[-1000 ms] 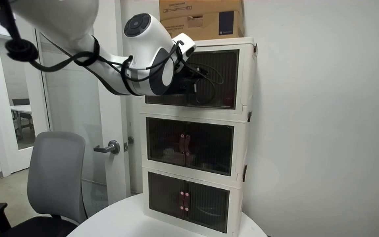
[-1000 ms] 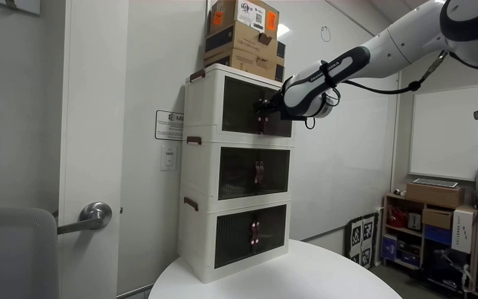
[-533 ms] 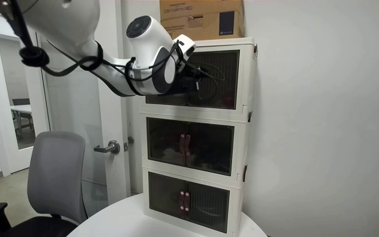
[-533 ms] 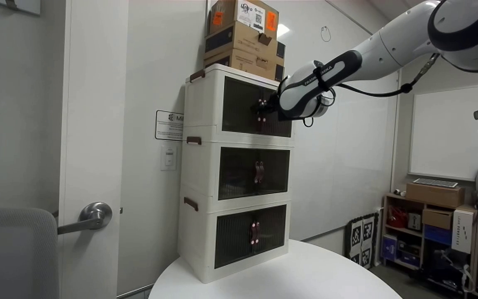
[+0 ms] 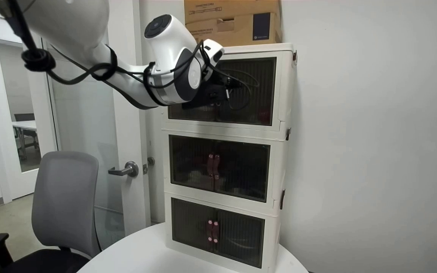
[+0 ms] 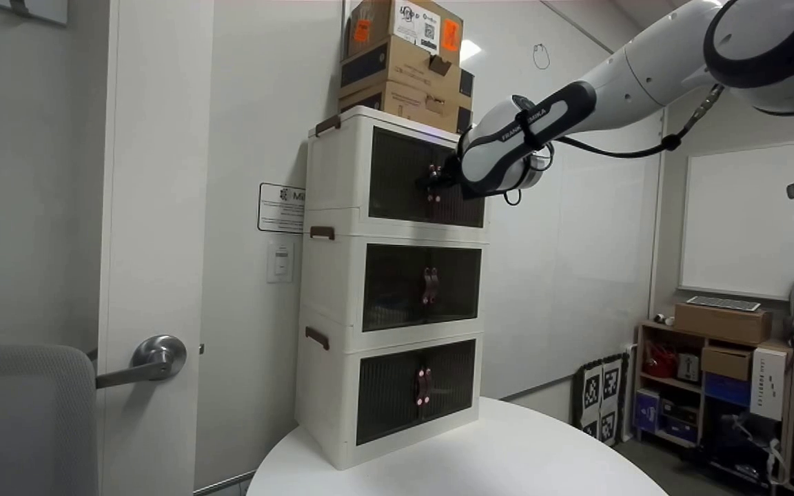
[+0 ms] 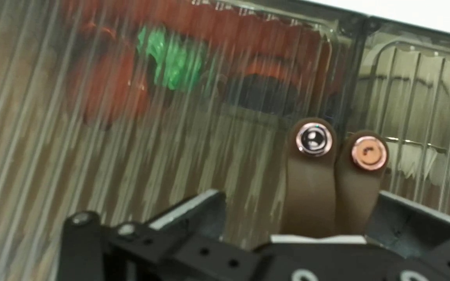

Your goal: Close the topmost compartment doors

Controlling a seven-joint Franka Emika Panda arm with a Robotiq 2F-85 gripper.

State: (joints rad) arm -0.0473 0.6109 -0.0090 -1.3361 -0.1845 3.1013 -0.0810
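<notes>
Topmost compartment doors [image 6: 400, 172]: two smoky ribbed panels on the topmost compartment [image 6: 335, 162] of a cream three-tier cabinet [image 6: 328, 275]. Both exterior views suggest they sit flush and closed, though the gripper [image 7: 300, 207] hides part of the join; task judged nearly done, perhaps a last push to settle it.

Risks: fingers stand spread, nothing clamped, yet both brown strap pulls [image 7: 311, 183] lie in the gap between them. Should the fingers draw together there and the arm [image 6: 624, 96] back off, the straps would likely haul the panels away from the compartment. A sideways exit could do the same, one finger hooking a strap. Too hard a press might rock the cabinet on the white worktop [image 6: 507, 455] and unsettle the cardboard boxes [image 6: 418, 69] stacked on the cabinet.

Position: doors dead ahead of the gripper, fingertips near the panes; contact cannot be told. In the wrist view the panels meet edge to edge, a strap on either side of the join, between the fingers; one pad meets a strap's outline, touching or not unclear (behind one pane a red item [image 7: 108, 86] and a green item [image 7: 174, 58] show, too smeared to name). Best exit, as judged: straight back, fingers wide
</notes>
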